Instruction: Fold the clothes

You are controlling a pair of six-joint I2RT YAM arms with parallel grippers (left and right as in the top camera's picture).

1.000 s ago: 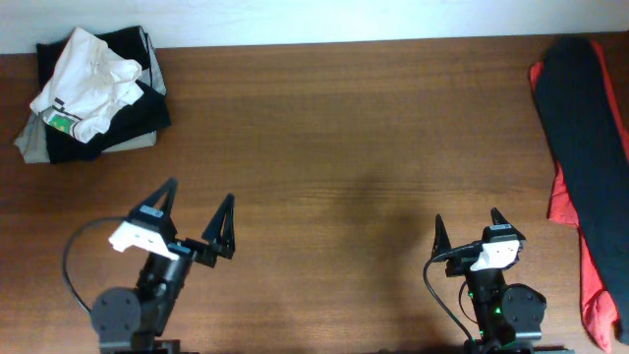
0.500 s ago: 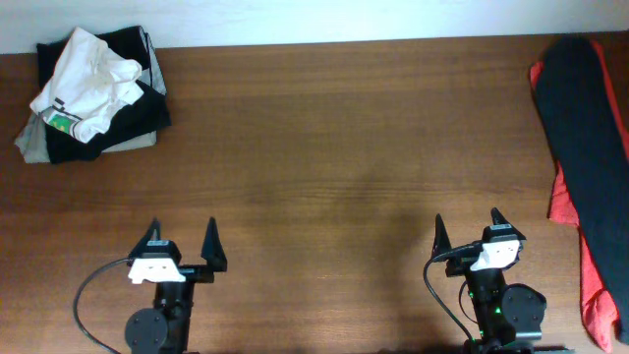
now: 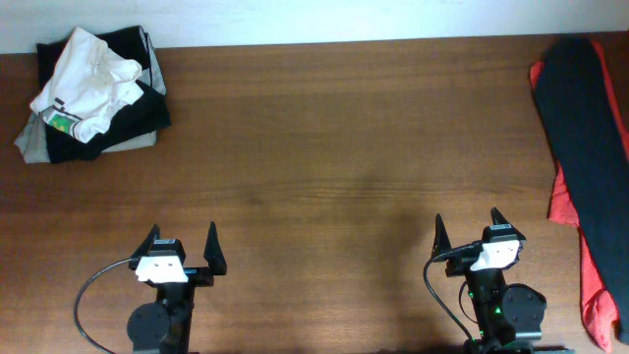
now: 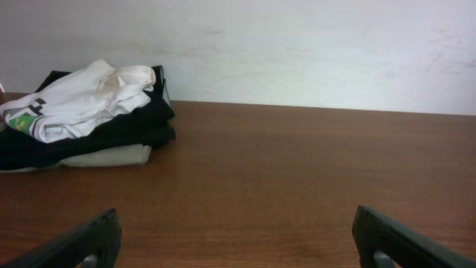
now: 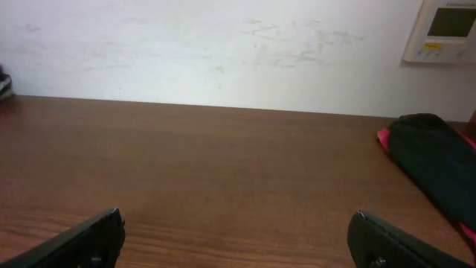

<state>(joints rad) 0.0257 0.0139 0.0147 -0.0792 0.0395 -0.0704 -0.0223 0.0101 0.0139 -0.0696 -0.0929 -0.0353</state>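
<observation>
No text can be read; the green label (image 3: pixel 62 122) on the white garment (image 3: pixel 88 77) is blurred.

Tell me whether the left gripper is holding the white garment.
No: the left gripper is open and empty, while the white garment lies crumpled on the pile, far from it.

Left claw (image 3: pixel 182 236), skewed and farther out a second ago, now square and drawn back.

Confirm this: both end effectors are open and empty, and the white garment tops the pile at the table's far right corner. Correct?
No. The white garment tops the pile at the far left corner, as the overhead view shows. The left end effector and right end effector are open and empty.
</observation>
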